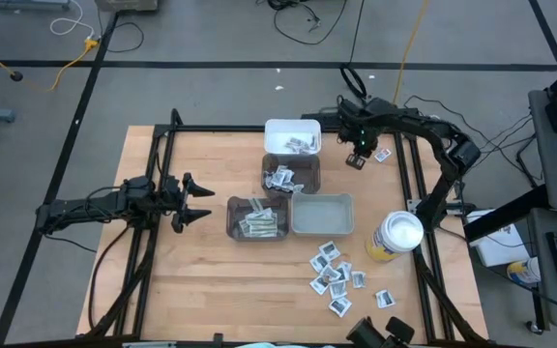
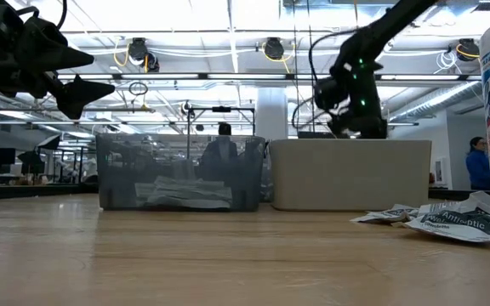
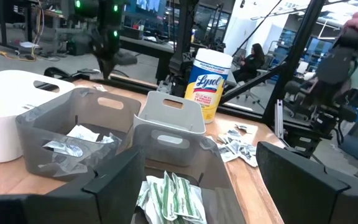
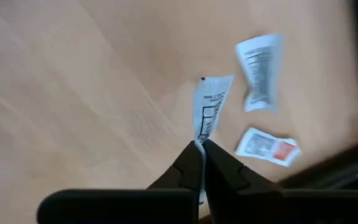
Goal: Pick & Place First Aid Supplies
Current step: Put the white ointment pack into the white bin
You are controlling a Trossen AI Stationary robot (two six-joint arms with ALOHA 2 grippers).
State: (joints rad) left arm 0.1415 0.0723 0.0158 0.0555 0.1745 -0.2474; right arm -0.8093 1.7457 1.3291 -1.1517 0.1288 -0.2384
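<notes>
A: near edge of the surface (image 1: 201,280)?
B: loose pile of white packets (image 1: 332,271) at the front right, one stray packet (image 1: 384,299) just off it. In the low view the same pile (image 2: 449,219) lies flat beside the yellow Lysol canister (image 1: 395,237)

A: bins?
B: cluster mid-surface. Dark bin (image 1: 256,217) has green-striped strip wrappers (image 3: 169,196) in it, pale grey bin (image 1: 322,214) touching it on the right, second dark bin (image 1: 291,174) behind with small sachets (image 3: 73,140), white bin (image 1: 292,136) at the back with a few packets too

A: left hand?
B: left hand (image 1: 193,202) sits left of the dark bin, off the surface, fingers spread wide, nothing between them. Left wrist view looks past the open fingers (image 3: 114,180) over the bins

A: right hand?
B: right hand (image 1: 359,153) is at the far right corner, just right of the white bin. Fingers pressed together, pinching one narrow white sachet (image 4: 209,109) by its end; sachet stands up from the tips, clear of the wood

A: anything left out there?
B: two more lying flat just beside it: a white printed packet (image 4: 260,71) and a red-marked packet (image 4: 267,147), both apart from the pinched one

A: beyond the surface?
B: people (image 3: 250,59) seated in the room behind, nowhere near the arms
</notes>
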